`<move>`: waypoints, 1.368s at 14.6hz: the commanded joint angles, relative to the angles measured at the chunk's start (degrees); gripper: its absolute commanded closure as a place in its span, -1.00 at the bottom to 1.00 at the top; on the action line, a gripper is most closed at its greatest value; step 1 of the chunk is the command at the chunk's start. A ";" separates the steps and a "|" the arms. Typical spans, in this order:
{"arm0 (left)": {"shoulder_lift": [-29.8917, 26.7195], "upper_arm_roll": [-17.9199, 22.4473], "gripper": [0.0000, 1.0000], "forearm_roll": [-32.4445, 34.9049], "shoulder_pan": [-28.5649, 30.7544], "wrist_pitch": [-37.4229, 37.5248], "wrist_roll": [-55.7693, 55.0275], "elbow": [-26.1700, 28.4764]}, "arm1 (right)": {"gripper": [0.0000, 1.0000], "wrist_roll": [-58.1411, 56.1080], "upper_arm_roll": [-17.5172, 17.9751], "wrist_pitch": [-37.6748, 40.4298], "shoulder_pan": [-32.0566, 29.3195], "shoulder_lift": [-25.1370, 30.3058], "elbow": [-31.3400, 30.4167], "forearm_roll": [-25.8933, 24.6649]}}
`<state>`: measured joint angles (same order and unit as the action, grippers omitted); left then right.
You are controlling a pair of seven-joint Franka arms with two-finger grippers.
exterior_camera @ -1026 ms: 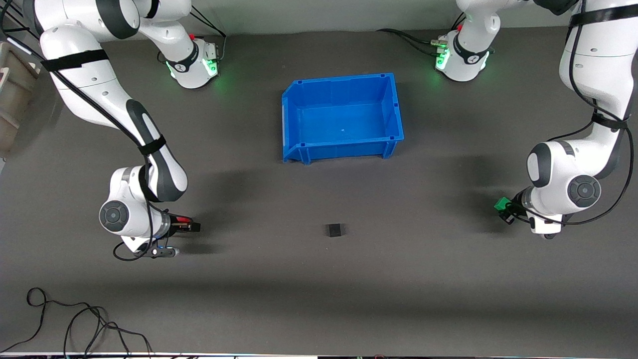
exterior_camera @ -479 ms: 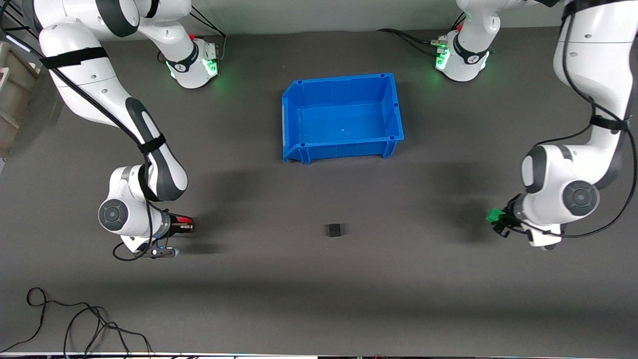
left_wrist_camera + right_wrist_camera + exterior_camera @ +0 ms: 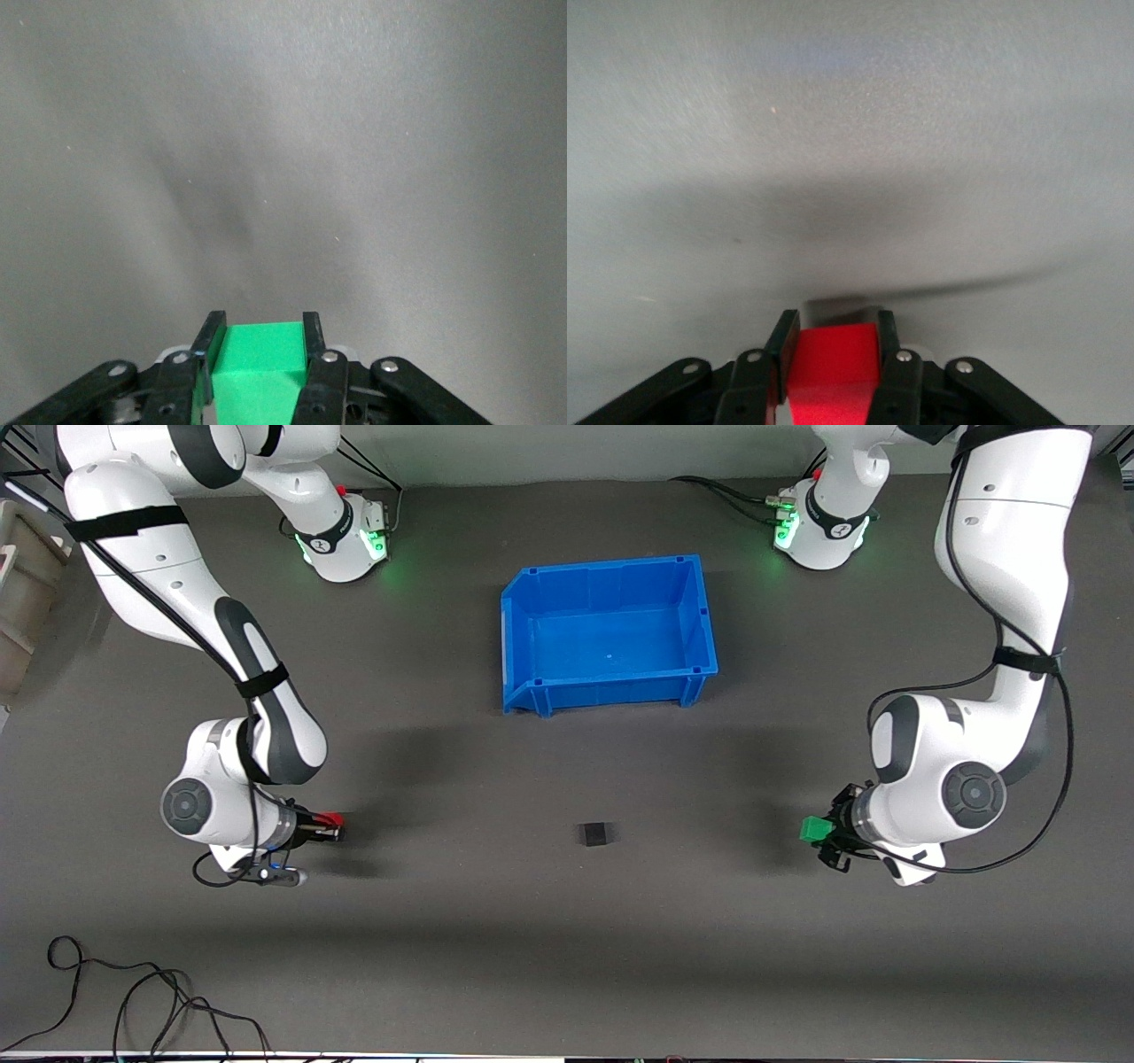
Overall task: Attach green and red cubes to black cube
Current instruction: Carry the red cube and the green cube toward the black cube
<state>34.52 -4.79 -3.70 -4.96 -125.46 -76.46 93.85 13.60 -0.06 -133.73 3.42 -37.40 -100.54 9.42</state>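
The black cube sits alone on the grey mat, nearer to the front camera than the blue bin. My left gripper is shut on the green cube and holds it above the mat toward the left arm's end; the wrist view shows the green cube clamped between both fingers. My right gripper is shut on the red cube above the mat toward the right arm's end; its wrist view shows the red cube between both fingers. The black cube shows in neither wrist view.
An empty blue bin stands mid-table, farther from the front camera than the black cube. A loose black cable lies near the front edge at the right arm's end.
My left gripper has carried the green cube toward the black cube. My right gripper has shifted slightly and closed on the red cube. The black cube has not moved.
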 commanded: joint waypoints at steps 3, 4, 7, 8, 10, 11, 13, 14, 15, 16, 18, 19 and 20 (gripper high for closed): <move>0.64 0.57 1.00 -0.96 -0.58 2.58 -2.89 -3.06 | 1.00 27.21 0.06 -0.39 3.42 3.21 -0.89 10.53; 0.55 0.57 1.00 -0.79 -0.75 3.55 -4.56 -3.41 | 1.00 33.18 0.06 -0.48 5.18 3.22 -0.19 10.79; 0.90 0.48 1.00 -1.05 -2.07 6.97 -6.16 -6.57 | 1.00 52.34 -0.02 -0.39 12.03 2.17 3.66 10.71; 0.90 0.57 1.00 -1.22 -1.98 7.07 -6.16 -6.84 | 1.00 59.10 -0.02 -0.39 13.35 1.64 5.16 10.45; 0.90 0.57 1.00 -1.14 -2.25 7.16 -7.12 -7.11 | 1.00 71.06 -0.02 -0.48 15.90 0.23 8.06 10.45; 1.08 0.57 1.00 -1.14 -2.25 7.07 -7.73 -7.11 | 1.00 76.26 -0.02 -0.48 17.40 -0.64 9.38 10.01; 1.69 0.48 1.00 -1.22 -2.42 6.63 -8.09 -7.11 | 1.00 84.36 -0.02 -0.48 18.90 -2.93 12.54 9.66; 2.30 0.40 1.00 -1.14 -2.77 6.46 -9.66 -7.11 | 1.00 86.05 -0.02 -0.48 19.78 -3.81 13.69 9.57; 3.27 0.22 1.00 -1.05 -3.90 6.19 -12.11 -7.28 | 1.00 87.20 -0.02 -0.48 20.74 -5.03 15.09 9.65; 4.32 0.22 1.00 -1.05 -5.31 6.19 -14.66 -8.15 | 1.00 89.39 -0.02 -0.48 21.53 -6.09 16.33 9.66; 6.52 0.13 1.00 -1.22 -8.47 6.10 -19.93 -9.91 | 1.00 93.70 -0.11 -0.48 23.64 -9.07 19.49 9.57; 7.66 0.22 1.00 -1.22 -10.14 5.84 -23.00 -10.79 | 1.00 95.28 -0.20 -0.48 24.61 -10.39 20.89 9.39; 9.32 0.22 1.00 -1.22 -11.81 4.45 -25.99 -12.19 | 1.00 97.38 -0.11 -0.48 25.31 -11.63 22.13 8.70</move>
<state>40.04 -5.54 -4.37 -12.84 -120.34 -96.27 86.29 106.06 0.53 -134.09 26.52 -44.76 -83.91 18.76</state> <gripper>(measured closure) 0.608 0.604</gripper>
